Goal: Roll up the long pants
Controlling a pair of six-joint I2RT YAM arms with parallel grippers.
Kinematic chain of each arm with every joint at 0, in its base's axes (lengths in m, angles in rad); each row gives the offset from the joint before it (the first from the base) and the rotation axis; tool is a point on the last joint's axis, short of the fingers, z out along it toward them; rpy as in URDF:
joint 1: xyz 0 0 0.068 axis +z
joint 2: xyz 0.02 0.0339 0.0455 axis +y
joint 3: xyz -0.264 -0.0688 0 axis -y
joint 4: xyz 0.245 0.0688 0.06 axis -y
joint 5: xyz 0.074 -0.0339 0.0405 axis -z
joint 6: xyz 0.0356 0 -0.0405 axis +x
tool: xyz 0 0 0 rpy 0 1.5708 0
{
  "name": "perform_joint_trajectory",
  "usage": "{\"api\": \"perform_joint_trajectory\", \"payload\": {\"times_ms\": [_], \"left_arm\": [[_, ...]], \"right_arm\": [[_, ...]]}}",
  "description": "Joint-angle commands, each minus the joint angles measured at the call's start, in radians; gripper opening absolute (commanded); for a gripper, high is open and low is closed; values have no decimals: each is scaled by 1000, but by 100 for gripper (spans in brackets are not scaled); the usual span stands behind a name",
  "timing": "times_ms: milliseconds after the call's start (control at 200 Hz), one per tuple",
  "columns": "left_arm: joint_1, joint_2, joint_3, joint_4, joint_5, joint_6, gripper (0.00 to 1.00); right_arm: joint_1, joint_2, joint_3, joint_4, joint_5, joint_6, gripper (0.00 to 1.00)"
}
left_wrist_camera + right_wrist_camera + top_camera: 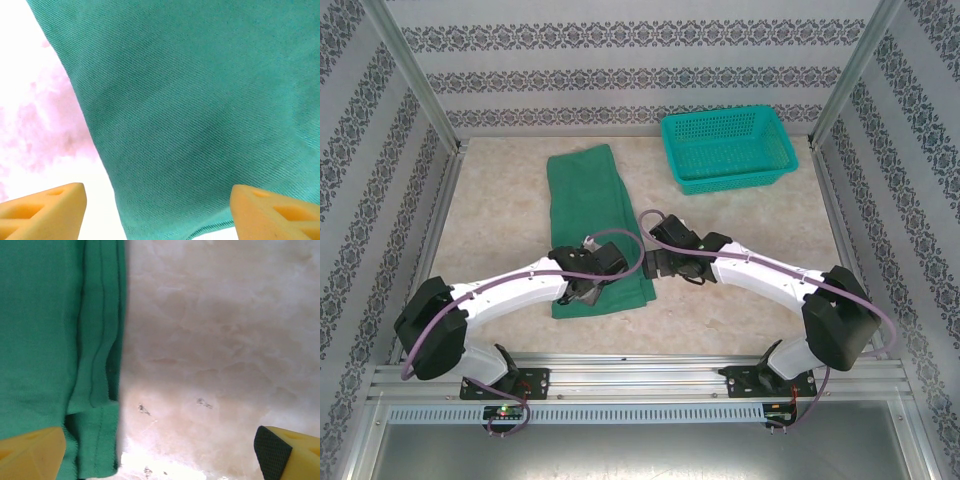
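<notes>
What a spread: the pale marbled desk lay broad beneath the long pants, and the pants were the thing to watch. They made a dark green strip, folded lengthwise, stretched flat from its far end down to its near end by the arm bases. Off the pants' far right corner, clear of the cloth, sat the teal mesh basket, upright. The left arm reached in over the pants' near end, with the left gripper right over the cloth there. From the left wrist its jaws stood well apart, the yellow foam pads on either side, green twill spread under the gap and nothing pinched between them. The right gripper sat just beside the pants' right edge, close to the near corner. From the right wrist its jaws gaped wide too, holding nothing: one pad over the pants' stacked, stitched edge, the other pad over bare desk to the right of the pants.
</notes>
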Motion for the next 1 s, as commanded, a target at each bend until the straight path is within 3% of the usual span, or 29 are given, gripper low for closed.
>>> {"api": "perform_joint_trajectory", "payload": {"times_ms": [0,210,490,560,619,644,719,779,994], "left_arm": [[-9,29,67,-101,-69,-65,78],[60,103,146,-140,-144,-87,82],[289,-68,-29,53,113,-105,81],[330,-110,-68,96,167,-79,81],[342,-125,-71,103,181,-55,80],[342,-123,-66,105,183,-41,80],[342,-106,-47,107,191,-7,79],[342,-89,-35,120,215,22,77],[314,-102,-49,211,316,107,76]], "right_arm": [[1,26,-18,60,-73,25,97],[-3,187,69,99,-125,-17,95],[-21,347,158,193,-295,-16,84],[-22,379,171,208,-334,-11,71],[-32,404,178,208,-347,-3,30],[-39,411,179,208,-353,2,19],[-63,416,166,212,-358,17,15],[-89,409,142,218,-349,26,0],[-182,361,48,217,-313,49,0]]}}
